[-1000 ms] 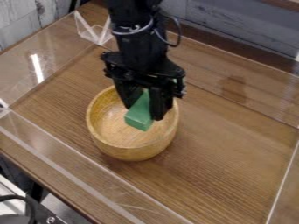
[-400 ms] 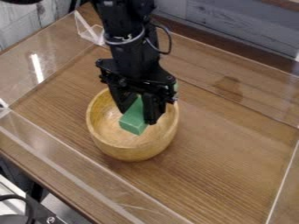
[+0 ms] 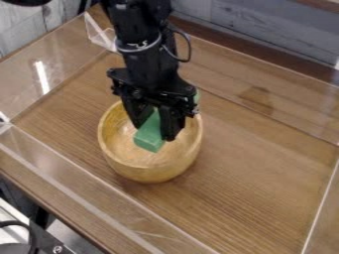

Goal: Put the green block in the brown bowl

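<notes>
"Where's the green block (image 3: 149,133)?"

"At the brown bowl (image 3: 134,173), inside its rim as the camera sees it. It's tilted, with its upper end running up between the fingers of the gripper (image 3: 151,116)."

"Open or closed, that gripper?"

"Closed on the block. The dark fingers come down over the far part of the bowl and hide some of it."

"Is the block touching the bottom?"

"I can't tell from this angle. The near part of the bowl's inside is in plain view, just bare tan wood."

"And the bowl's edges?"

"The near rim shows whole, and so do the left and right sides. The far rim is mostly behind the arm (image 3: 143,55)."

"Any room around it?"

"Plenty on the right: open wooden table (image 3: 252,174), near and far. On the left there's a narrower stretch of wood, then the table's pale edge strip."

"Anything else about?"

"A clear, pale-edged thing (image 3: 102,36) at the far left, well apart from the bowl, and a black cable (image 3: 19,226) in the near left corner."
</notes>
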`<state>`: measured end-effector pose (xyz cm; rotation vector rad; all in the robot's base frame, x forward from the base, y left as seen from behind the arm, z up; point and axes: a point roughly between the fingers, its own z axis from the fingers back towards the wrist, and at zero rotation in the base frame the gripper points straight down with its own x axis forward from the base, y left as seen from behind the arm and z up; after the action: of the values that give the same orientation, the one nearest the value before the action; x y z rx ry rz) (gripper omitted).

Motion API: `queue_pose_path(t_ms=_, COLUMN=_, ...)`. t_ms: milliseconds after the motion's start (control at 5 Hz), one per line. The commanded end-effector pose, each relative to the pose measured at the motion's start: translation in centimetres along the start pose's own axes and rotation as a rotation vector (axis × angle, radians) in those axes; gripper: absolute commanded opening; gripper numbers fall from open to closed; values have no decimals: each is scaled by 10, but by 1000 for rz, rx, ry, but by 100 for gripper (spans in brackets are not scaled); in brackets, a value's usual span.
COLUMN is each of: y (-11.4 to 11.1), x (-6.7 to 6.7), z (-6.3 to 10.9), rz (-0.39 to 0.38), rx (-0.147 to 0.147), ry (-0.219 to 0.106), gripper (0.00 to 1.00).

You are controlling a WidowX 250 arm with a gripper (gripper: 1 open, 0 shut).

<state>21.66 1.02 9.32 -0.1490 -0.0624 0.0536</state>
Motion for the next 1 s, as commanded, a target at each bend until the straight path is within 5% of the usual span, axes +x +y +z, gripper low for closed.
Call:
queue_pose_path(t_ms=0, y=3, x=8, z=6, rz=-6, rx=0, ry=-37, gripper=0)
queue_pose_path(t_ms=200, y=4, x=9, z=6, rz=-7, rx=-3, ry=-38, gripper=100)
queue_pose_path(t_ms=800, y=-5, x=18, z=19, rz=-12, rx=-29, ry=-29, gripper=100)
